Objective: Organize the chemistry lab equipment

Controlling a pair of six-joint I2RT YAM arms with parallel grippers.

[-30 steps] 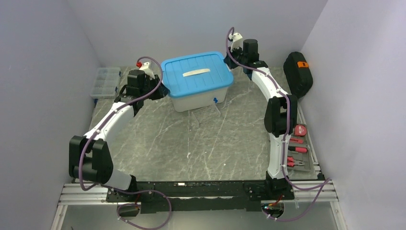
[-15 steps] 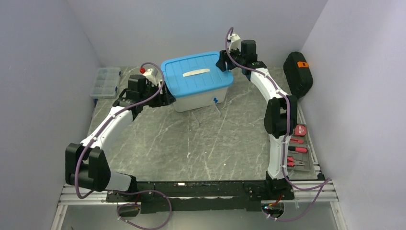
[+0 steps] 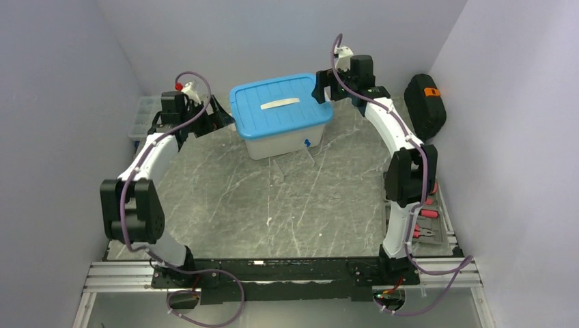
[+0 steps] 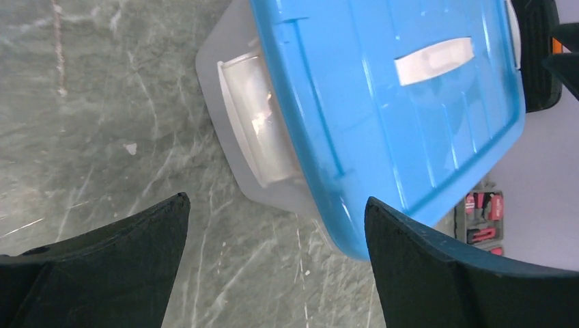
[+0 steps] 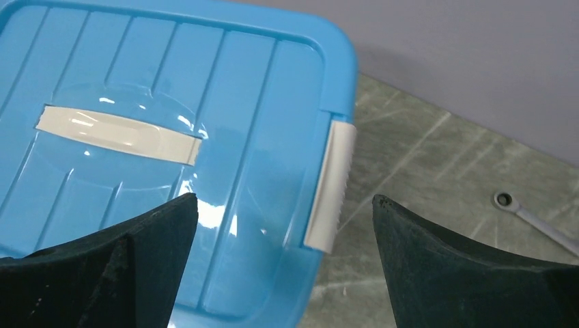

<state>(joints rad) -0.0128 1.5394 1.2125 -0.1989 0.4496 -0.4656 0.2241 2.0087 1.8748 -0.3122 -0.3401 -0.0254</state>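
Two hands flank a blue-lidded storage bin [image 3: 280, 113] standing at the back middle of the counter [image 3: 273, 198], its long side and white lid handle running left to right. The left hand [image 4: 274, 201] and right hand [image 5: 283, 198] both gape wide, gripping nothing. The lid is on, and the contents cannot be made out.

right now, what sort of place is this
Probably a robot test cell: plain walls box in a marble-patterned table, the left arm and right arm are bolted at its near edge, and a blue-lidded bin and tool tray sit on it.
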